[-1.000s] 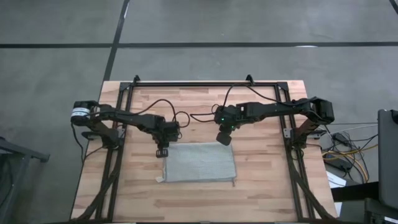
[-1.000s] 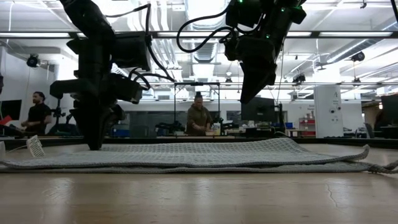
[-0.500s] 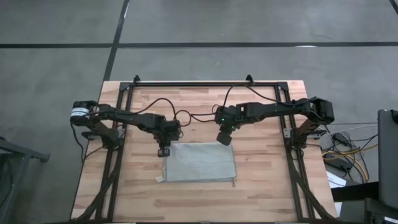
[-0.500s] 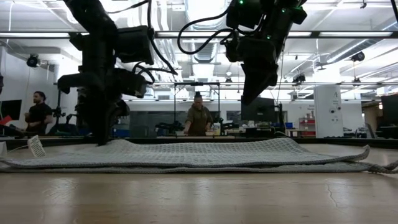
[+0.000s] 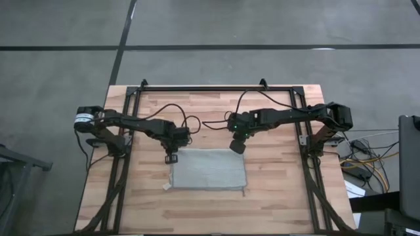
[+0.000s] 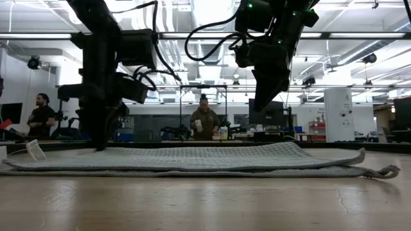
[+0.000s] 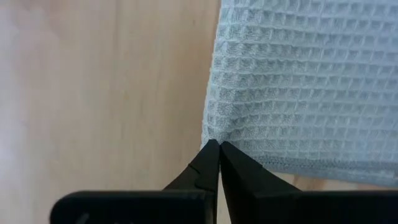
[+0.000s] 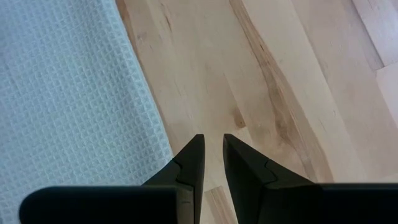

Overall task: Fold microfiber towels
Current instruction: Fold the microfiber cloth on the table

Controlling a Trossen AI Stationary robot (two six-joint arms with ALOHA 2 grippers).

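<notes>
A grey-green towel [image 5: 209,168] lies flat mid-table [image 5: 275,196]. The left gripper [image 7: 214,155] pinches its far-left corner, seemingly to fold. The right gripper [image 8: 211,152] hovers slightly parted, empty, at the far-right corner.

We see the grey-green waffle-weave microfiber towel [image 5: 209,169] lying flat, folded to a rectangle, mid-table on the pale wood, small white tag [image 5: 167,187] at one corner.

In the wrist views, the grey-green waffle-weave microfiber towel [image 7: 305,81] runs past the picture's edge. The small white tag [image 5: 167,187] is too small to read.
</notes>
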